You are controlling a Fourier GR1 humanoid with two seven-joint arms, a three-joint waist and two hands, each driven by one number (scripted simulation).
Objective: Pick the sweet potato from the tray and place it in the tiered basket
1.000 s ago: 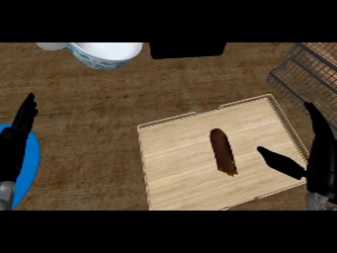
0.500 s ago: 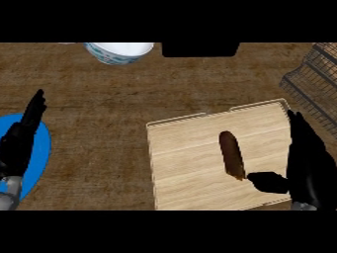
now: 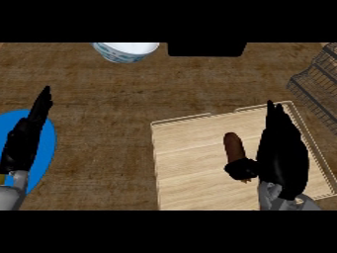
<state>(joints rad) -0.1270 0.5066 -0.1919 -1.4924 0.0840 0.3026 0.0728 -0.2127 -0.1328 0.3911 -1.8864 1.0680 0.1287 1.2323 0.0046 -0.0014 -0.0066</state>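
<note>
The sweet potato lies on the wooden tray, roughly upright in the view, near the tray's middle. The right hand is over the tray, just beside the sweet potato on its right. Its fingers are extended toward the tray's far rim, and its thumb lies across the sweet potato's near end; whether the thumb touches it cannot be told. The fingers are not closed round the sweet potato.

The tiered basket, made of dark wire, stands at the right edge of the view, just beyond the tray's far right corner.

The left hand rests at the left, fingers straight and together, over a blue plate. A white bowl stands at the far edge of the counter.
</note>
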